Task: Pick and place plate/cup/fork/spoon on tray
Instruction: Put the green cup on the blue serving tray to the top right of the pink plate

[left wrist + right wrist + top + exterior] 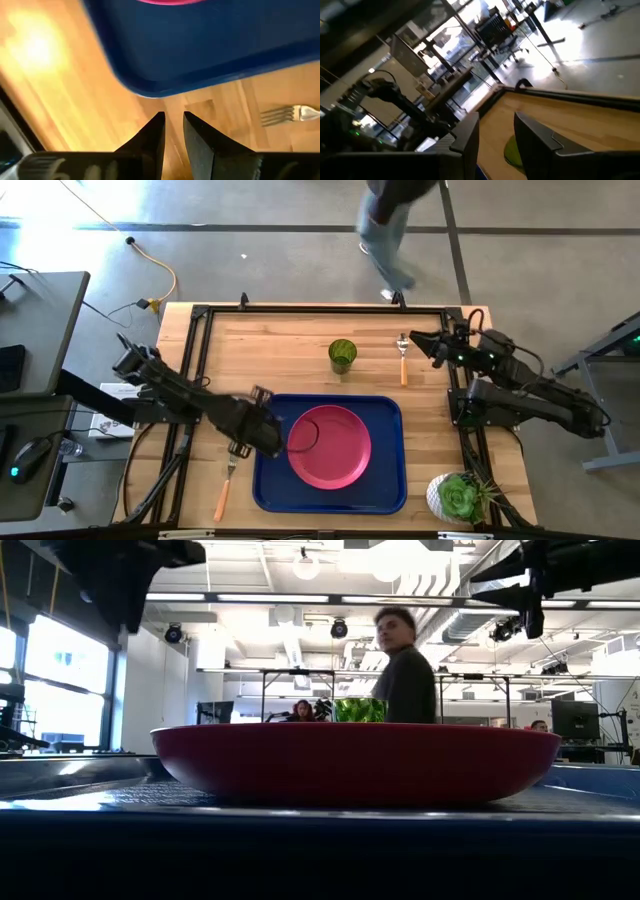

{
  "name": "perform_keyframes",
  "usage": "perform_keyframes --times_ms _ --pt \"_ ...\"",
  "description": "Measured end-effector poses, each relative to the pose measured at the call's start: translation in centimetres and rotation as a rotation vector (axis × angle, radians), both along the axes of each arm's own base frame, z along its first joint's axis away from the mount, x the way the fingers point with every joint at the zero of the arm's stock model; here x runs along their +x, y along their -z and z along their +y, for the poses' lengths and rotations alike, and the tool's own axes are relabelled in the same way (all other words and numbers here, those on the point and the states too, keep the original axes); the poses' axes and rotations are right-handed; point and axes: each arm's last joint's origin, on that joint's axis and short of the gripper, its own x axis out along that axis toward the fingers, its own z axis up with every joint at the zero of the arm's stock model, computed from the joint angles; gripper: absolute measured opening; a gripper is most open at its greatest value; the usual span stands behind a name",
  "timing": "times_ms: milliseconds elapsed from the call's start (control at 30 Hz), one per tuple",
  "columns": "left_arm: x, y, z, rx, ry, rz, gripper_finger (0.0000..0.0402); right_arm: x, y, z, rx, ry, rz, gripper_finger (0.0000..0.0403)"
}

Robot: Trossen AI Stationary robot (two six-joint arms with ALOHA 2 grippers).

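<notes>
From above, the pink-red plate (330, 446) lies in the blue tray (385, 485), the left gripper (268, 430) at the tray's left rim beside it, the fork (226, 485) just outside; the right gripper (420, 343) hangs near the spoon (403, 358) and green cup (342, 355). At table height, the plate (355, 760) fills the foreground. In the left wrist view, slightly parted empty fingers (152, 135) sit over the wood by the tray corner (150, 85). In the right wrist view, parted fingers (467, 137) hold nothing.

The left arm reaches in from the table's left edge — its gripper (262, 432) hangs at the left edge of the tray (330, 502), fingers (152, 135) a narrow slit apart and holding nothing. The right arm is folded along the table's right edge, its gripper (418, 338) near the far right corner — fingers (467, 137) slightly parted, empty.
</notes>
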Motion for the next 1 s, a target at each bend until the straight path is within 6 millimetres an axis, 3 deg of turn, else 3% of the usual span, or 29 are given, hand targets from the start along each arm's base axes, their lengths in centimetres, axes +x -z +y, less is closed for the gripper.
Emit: perform_keyframes --times_ms 133,333,767,1000 --pt "-1.0 -1.8 2.5 -0.024 -0.076 -0.097 0.0060 1.1 -0.9 -0.5 0.040 0.000 0.086 0.0114" --pt "-3.8 -2.7 5.9 -0.040 -0.206 -0.219 0.0060 3.0 -2.4 -1.4 0.070 -0.001 0.191 0.0114" --pt "-8.0 -3.5 9.8 -0.046 -0.372 -0.497 0.0060 7.4 -5.3 -4.1 0.144 0.091 0.386 0.0114" --pt "-9.1 -3.8 11.8 -0.001 -0.539 -0.588 0.0060 10.1 -6.2 -6.0 0.204 0.111 0.494 0.0114"
